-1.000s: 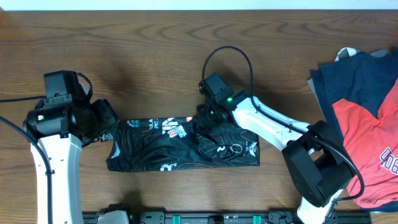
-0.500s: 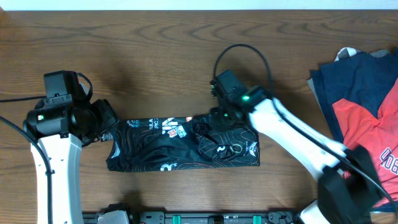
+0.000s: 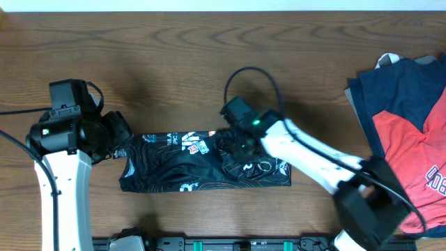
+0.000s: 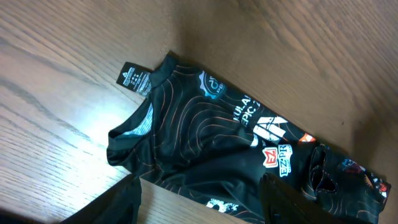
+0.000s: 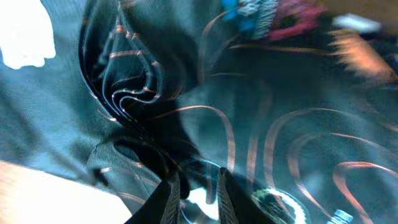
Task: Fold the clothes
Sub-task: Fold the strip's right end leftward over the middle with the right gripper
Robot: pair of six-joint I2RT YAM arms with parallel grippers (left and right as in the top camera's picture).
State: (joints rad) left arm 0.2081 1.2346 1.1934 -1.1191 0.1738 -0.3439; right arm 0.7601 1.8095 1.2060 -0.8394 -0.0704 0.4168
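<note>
The black jersey point(image 3: 174, 164) with orange contour lines lies as a long strip across the table's middle, and its right part is bunched. In the left wrist view the jersey point(image 4: 205, 130) shows its collar and white lettering. My left gripper point(image 3: 124, 144) hovers over the jersey's left end, and in its own view the gripper point(image 4: 200, 186) is open and empty. My right gripper point(image 3: 235, 143) is down on the bunched part. In the right wrist view the gripper point(image 5: 198, 180) is nearly closed with a ridge of the jersey point(image 5: 280, 124) running between its jaws.
A navy-and-red shirt point(image 3: 408, 139) lies heaped at the table's right edge. The jersey's black hang tag point(image 4: 134, 78) sticks out at the collar. The right arm's cable point(image 3: 254, 70) loops over the wood behind the jersey.
The right gripper swung right and back, then returned left and down onto the bunched cloth. The jersey's outline has hardly changed. The left arm has not moved.
</note>
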